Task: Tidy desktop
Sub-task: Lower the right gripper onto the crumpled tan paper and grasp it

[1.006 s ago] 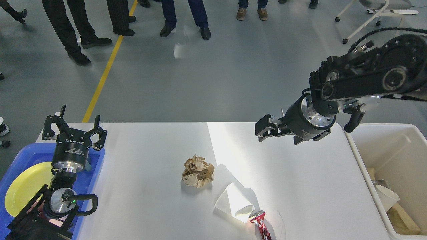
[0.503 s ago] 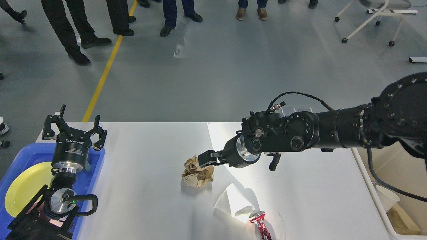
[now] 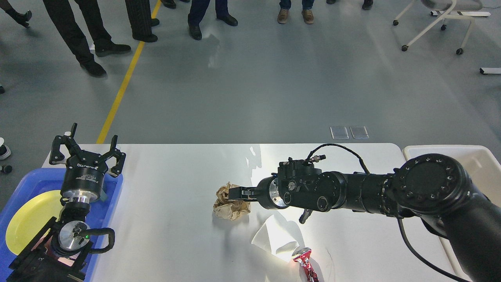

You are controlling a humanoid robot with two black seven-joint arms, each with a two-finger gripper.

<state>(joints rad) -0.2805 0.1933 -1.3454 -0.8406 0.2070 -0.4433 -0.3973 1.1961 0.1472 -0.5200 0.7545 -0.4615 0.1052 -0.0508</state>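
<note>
The large white rectangular table [image 3: 168, 235] with rounded corners fills the lower part of the head view. A crumpled brown paper ball [image 3: 231, 201] lies near the table's middle, well apart from every edge. The right hand [image 3: 235, 193] is reached across from the right edge and is laid low over the ball's top; its black fingers are seen at the paper, but whether the paper is pinched cannot be told. A white paper cone cup [image 3: 274, 239] is lying on its side toward the near edge, and a crushed red drink can [image 3: 307, 264] lies just beside it at the near edge. Between the ball and the far edge the table surface is bare, as it is toward the left.

A blue plastic tray [image 3: 113, 188] overlaps the left edge, with a round yellow plate [image 3: 27, 223] held in it. The left hand [image 3: 88, 152] is held above the tray's far end, its fingers spread wide and nothing between them. A cream-white plastic bin [image 3: 477, 156] stands just past the right edge.
</note>
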